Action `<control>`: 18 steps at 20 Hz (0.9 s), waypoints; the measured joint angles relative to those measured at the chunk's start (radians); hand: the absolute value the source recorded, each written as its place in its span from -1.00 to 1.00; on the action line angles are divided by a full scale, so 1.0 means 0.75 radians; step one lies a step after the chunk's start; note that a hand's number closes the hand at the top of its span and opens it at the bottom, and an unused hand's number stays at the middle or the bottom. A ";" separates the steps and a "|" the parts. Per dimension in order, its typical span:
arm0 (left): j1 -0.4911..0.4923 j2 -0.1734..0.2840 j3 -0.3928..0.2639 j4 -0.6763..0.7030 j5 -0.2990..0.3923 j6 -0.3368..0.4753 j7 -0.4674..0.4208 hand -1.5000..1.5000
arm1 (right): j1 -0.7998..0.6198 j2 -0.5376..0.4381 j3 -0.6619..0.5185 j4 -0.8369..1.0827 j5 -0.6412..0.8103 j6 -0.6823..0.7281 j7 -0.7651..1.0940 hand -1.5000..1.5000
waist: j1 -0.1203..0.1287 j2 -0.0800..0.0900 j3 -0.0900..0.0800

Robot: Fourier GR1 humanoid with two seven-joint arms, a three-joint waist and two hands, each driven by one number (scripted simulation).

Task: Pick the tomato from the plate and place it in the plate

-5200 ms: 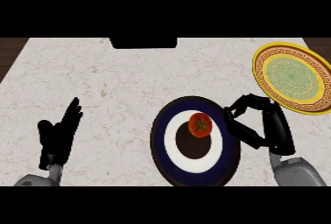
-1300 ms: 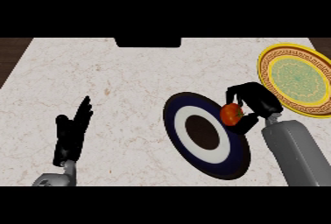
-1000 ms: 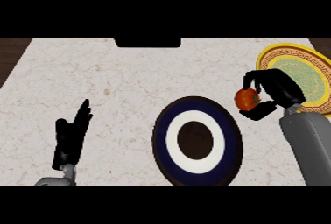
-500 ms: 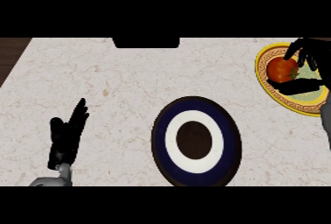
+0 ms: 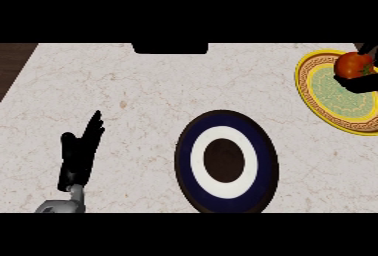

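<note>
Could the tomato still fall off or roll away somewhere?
Maybe. The right hand holds the tomato over the yellow plate, close to its far rim, so if let go there it might roll off onto the counter. Most of the hand is out of view, so its grip is hard to judge.

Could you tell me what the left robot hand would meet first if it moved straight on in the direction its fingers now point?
Probably nothing: the left robot hand points up the view and slightly right across bare counter.
</note>
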 measured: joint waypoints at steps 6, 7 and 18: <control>-0.037 0.006 0.030 0.039 0.014 -0.031 -0.010 0.00 | -0.134 -0.066 -0.016 0.367 0.047 -0.100 -0.101 1.00 | 0.011 0.004 0.000; -0.042 0.003 0.031 0.056 0.016 -0.037 -0.023 0.00 | -0.153 -0.085 -0.021 0.436 0.057 -0.117 -0.127 1.00 | 0.016 0.007 0.001; -0.056 -0.020 -0.003 0.027 -0.016 -0.033 -0.007 0.00 | -0.257 -0.214 0.016 0.940 0.149 0.018 -0.270 -1.00 | 0.055 0.023 0.004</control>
